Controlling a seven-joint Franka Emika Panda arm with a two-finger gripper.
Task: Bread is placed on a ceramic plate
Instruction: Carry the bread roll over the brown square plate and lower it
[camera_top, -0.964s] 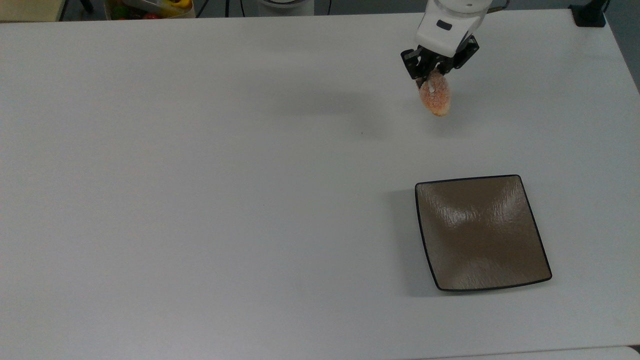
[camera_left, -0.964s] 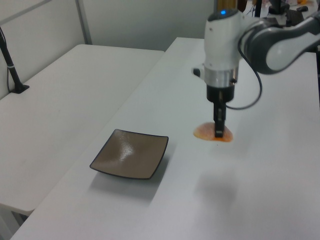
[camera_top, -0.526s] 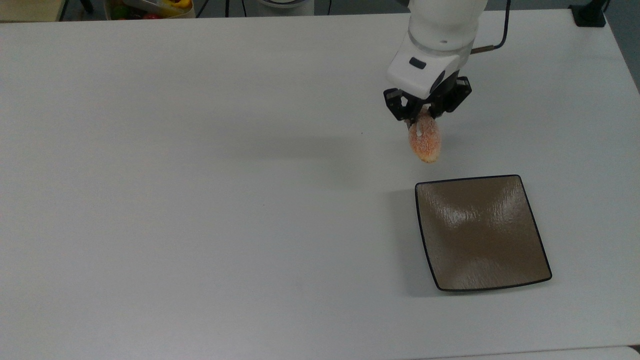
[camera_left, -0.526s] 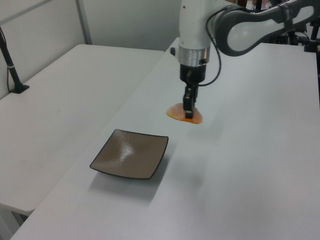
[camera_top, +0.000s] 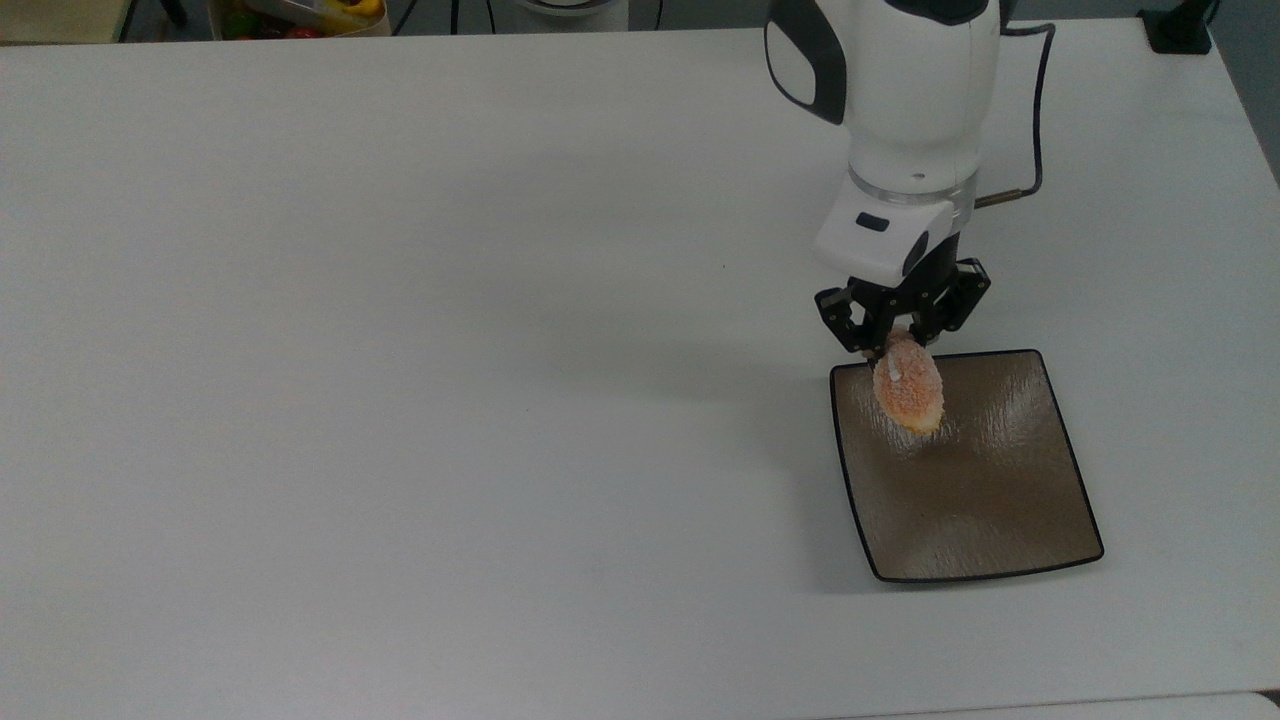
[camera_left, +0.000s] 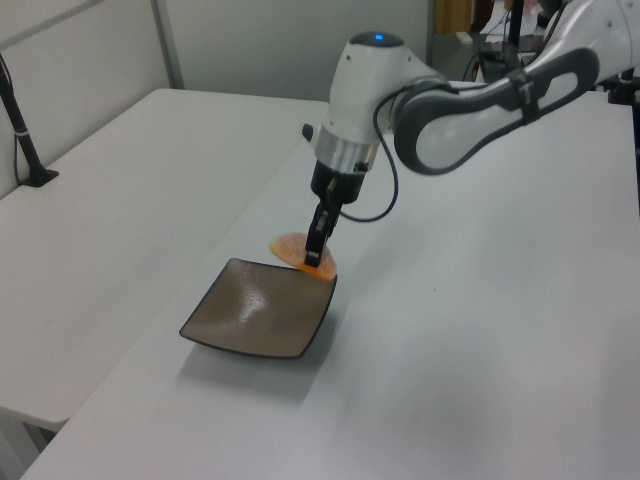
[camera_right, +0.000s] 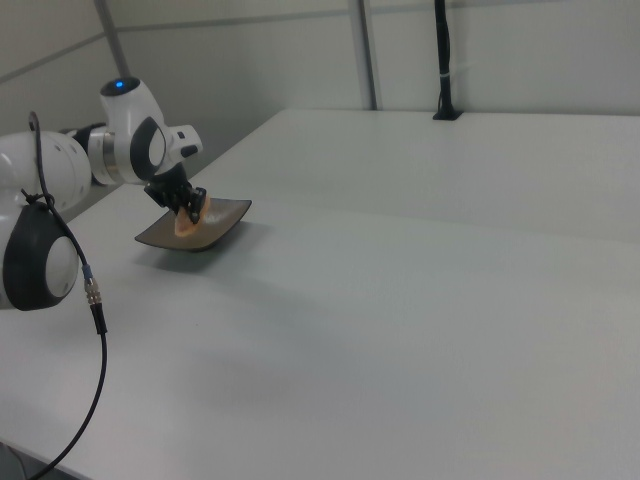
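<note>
tool (camera_top: 900, 340) at the end of the white arm (camera_top: 910, 110), pointing down, its two dark fingers (camera_left: 316, 245) closed on the upper end of the bread (camera_top: 908, 393). bread: orange-pink, grainy, short white stripe near the gripped end; hangs off the surface, over the ceramic plate (camera_top: 1000, 500), near the plate's edge toward the top view's top left. in the left view the bread (camera_left: 292, 248) sits above the plate's far rim (camera_left: 262, 268). ceramic plate: square, brown, thin dark rim; rests flat on the white worktop (camera_top: 400, 350), toward the top view's lower right. black cable (camera_top: 1035, 110) runs beside the arm.
</note>
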